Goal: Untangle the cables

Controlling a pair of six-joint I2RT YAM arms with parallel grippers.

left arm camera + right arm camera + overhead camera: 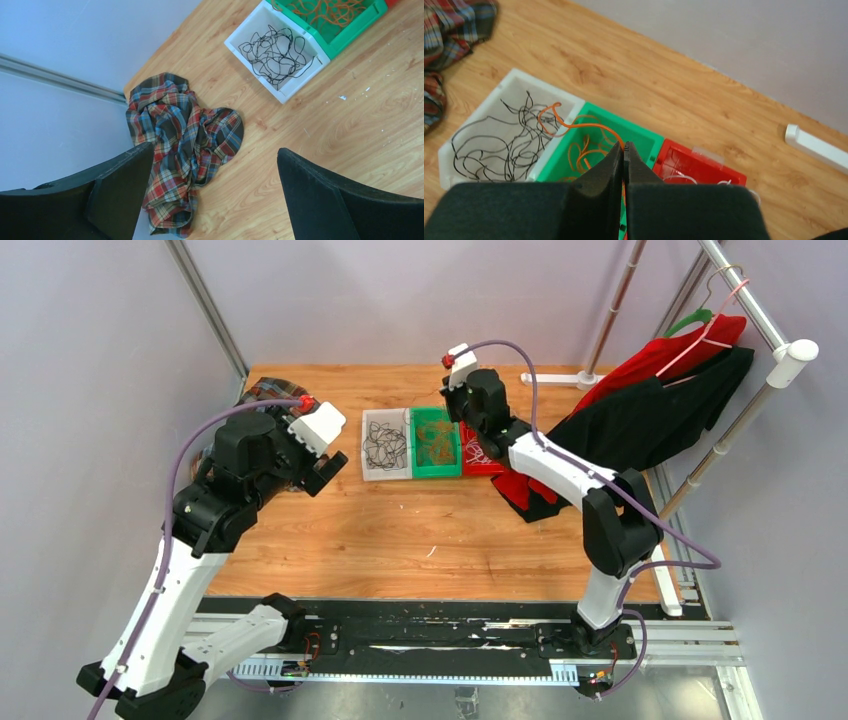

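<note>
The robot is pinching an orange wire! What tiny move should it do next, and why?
Probably the right gripper should pull the orange cable a little away from the white bin, over the green bin. Its jaws are shut on the strand, but one loop lies across the rim into the white bin, near the black cables. A small pull would likely slide it out.

Black cables (272, 52), orange cables (584, 145), white cables (478, 454), loosely tangled, in three side-by-side bins (252, 70)

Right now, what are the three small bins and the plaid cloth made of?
The white bin, green bin and red bin look like moulded plastic: smooth, slightly glossy walls. The plaid cloth looks like soft woven fabric, matte, crumpled into folds.
</note>
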